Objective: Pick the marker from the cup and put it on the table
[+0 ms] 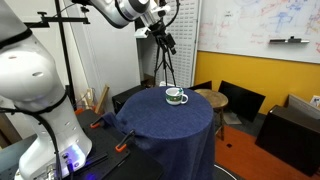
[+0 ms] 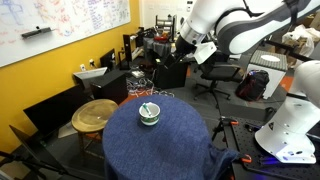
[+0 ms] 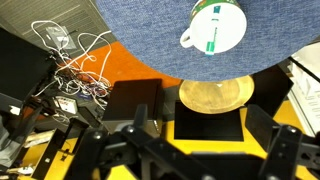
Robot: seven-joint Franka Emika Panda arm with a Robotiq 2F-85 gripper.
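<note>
The wrist view's top edge is cutting off the cup (image 3: 218, 25), and the marker (image 2: 148, 110) is showing too small to make out in an exterior view.

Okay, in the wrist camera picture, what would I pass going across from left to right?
Tangle of white cables → black square object → cup. The wooden stool shares the cup's stretch of the picture, so it is left out of the order.

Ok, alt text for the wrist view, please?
White cup with a green band sits on the navy-draped table at the top, far from the open gripper at the bottom edge. A round wooden stool shows beneath, tangled white cables at left.
</note>
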